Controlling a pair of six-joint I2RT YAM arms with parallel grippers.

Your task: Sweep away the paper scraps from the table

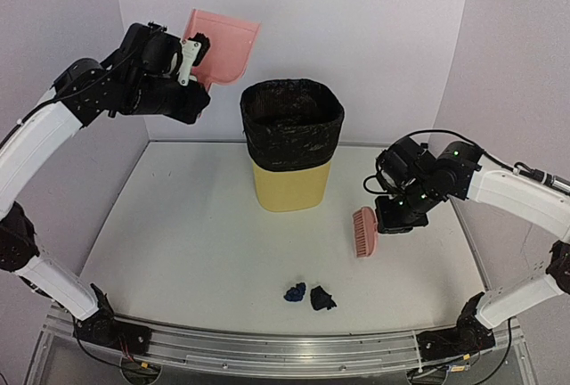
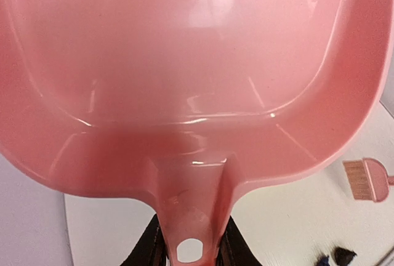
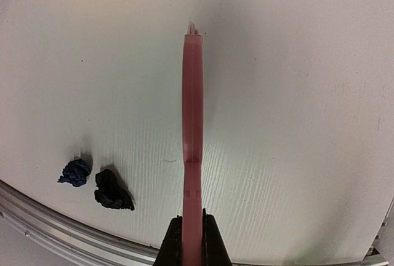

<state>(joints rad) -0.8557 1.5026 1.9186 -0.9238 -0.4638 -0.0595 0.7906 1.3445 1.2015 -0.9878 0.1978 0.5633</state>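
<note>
Near the front edge of the table (image 1: 178, 251), at about 7 o'clock from the brush (image 1: 364, 232), the paper scraps (image 1: 308, 296), one navy and one black, are lying side by side. The right gripper (image 1: 388, 216) is pinching the brush handle tight, with the head's long axis running roughly 12 to 6, and is sitting far nearer to them. The left gripper (image 1: 190, 57) is clamping the dustpan (image 1: 224, 39) by its handle, holding it high at 10 o'clock from the bin (image 1: 291, 149).

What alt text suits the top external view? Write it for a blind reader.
The left gripper holds a pink dustpan raised left of a black-lined yellow bin, while the right gripper holds a pink brush. Two dark paper scraps lie on the white table near its front rail.
</note>
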